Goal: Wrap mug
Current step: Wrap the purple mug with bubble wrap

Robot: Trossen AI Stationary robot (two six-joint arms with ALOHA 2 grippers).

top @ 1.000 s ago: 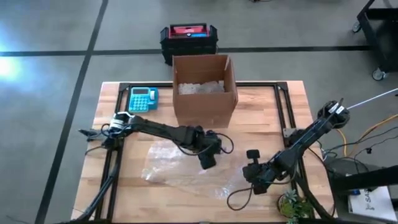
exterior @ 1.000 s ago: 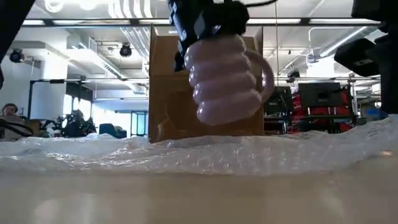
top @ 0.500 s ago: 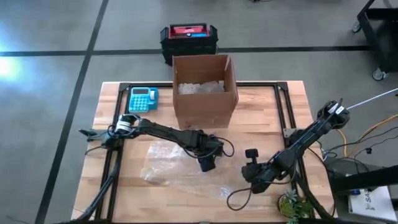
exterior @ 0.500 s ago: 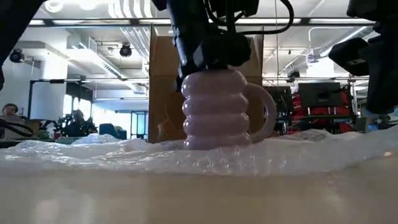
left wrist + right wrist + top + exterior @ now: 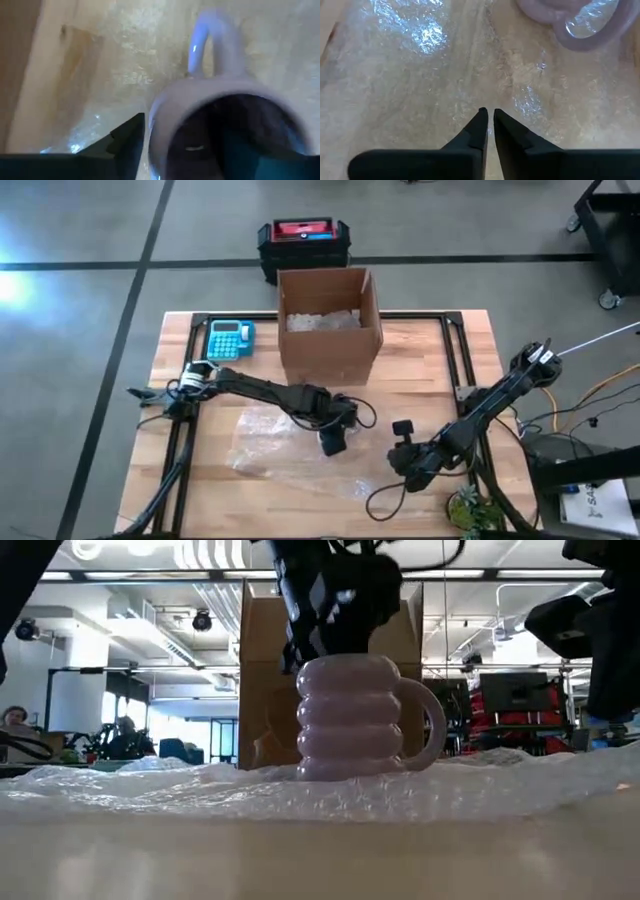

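Note:
A pale lilac ribbed mug stands upright on its base on a sheet of clear bubble wrap spread over the middle of the table. My left gripper hangs straight above the mug, open. One finger shows just outside the rim, with a thin dark gap between them. The other finger is hidden in the dark inside. My right gripper is shut. It hovers low over the wrap to the mug's right, near the handle.
An open cardboard box holding wrap stands at the far middle, with a blue calculator to its left. A small plant sits at the near right corner. A red-and-black case lies on the floor beyond the table.
My left gripper has gone down with the mug. A second ago the mug hung tilted above the wrap. It now stands upright on the wrap and has kept still for the last half second. My right gripper has barely shifted.

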